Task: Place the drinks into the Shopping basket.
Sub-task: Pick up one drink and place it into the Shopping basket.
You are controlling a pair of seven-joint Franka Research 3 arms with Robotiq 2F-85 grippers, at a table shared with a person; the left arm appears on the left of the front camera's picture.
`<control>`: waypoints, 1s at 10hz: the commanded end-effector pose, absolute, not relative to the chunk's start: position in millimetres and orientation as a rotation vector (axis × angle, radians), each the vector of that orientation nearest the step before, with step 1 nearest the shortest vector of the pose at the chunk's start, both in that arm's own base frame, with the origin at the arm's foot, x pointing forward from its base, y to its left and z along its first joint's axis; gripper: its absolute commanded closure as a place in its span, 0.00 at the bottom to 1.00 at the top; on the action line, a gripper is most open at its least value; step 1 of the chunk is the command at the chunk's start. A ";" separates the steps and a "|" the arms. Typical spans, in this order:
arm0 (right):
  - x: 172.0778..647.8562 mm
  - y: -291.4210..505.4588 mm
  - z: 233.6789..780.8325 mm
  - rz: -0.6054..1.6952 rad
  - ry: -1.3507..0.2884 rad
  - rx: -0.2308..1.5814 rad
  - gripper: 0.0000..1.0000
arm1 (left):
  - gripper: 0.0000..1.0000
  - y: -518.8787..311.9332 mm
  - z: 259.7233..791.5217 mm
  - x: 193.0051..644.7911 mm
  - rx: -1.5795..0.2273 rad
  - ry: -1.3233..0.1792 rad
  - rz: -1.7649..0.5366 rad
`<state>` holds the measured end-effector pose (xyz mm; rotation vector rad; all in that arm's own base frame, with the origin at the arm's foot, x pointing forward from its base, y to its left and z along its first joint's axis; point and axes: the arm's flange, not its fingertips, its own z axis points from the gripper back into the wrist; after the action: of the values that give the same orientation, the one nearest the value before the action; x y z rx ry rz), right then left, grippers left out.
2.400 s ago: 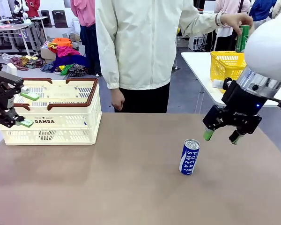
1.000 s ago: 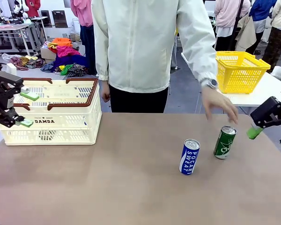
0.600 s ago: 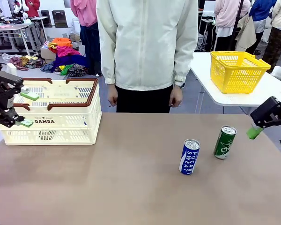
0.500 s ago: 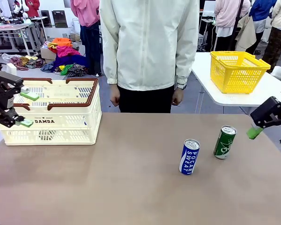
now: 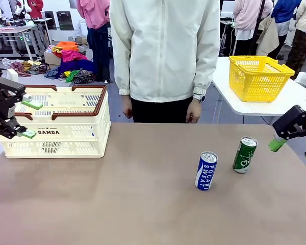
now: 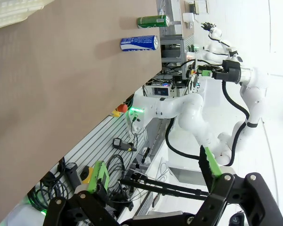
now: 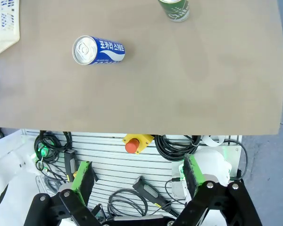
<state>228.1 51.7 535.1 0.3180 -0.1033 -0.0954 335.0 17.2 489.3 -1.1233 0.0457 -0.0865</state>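
Two drinks stand upright on the brown table, right of centre: a blue Pocari Sweat can (image 5: 206, 171) and a green can (image 5: 245, 154) just behind and to its right. The cream Shopping basket (image 5: 56, 133) with brown-red handles sits at the far left. My left gripper (image 5: 30, 119) hangs open beside the basket's left end, holding nothing. At the table's right edge my right gripper (image 5: 294, 151) is open and clear of both cans. The left wrist view shows the blue can (image 6: 139, 43) and green can (image 6: 152, 21) far off. The right wrist view looks down on the blue can (image 7: 98, 50) and green can (image 7: 174, 9).
A person (image 5: 166, 51) stands at the table's far edge, hands hanging at their sides. A yellow mesh basket (image 5: 257, 76) sits on a white side table at the back right. Bare tabletop (image 5: 117, 199) lies between the crate and the cans.
The person set the green can on the table and drew the hand back to their side. My right gripper moved from behind and to the right of the blue can out to the right edge. The left arm stayed put.
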 end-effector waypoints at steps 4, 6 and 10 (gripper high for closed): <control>226.5 9.5 536.8 -0.026 -0.075 0.461 0.00 | 0.00 19.2 491.1 332.9 -1.122 0.050 -0.091; 218.4 -4.1 537.3 -0.018 -0.097 0.513 0.00 | 0.00 19.2 491.1 332.9 -1.122 0.050 -0.091; 265.6 56.8 532.4 -0.103 -0.154 0.350 0.00 | 0.00 19.2 491.1 332.9 -1.122 0.050 -0.091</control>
<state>239.9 27.8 534.6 0.4256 -0.1187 -0.0516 335.0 17.1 489.6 -1.1230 0.0453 -0.0871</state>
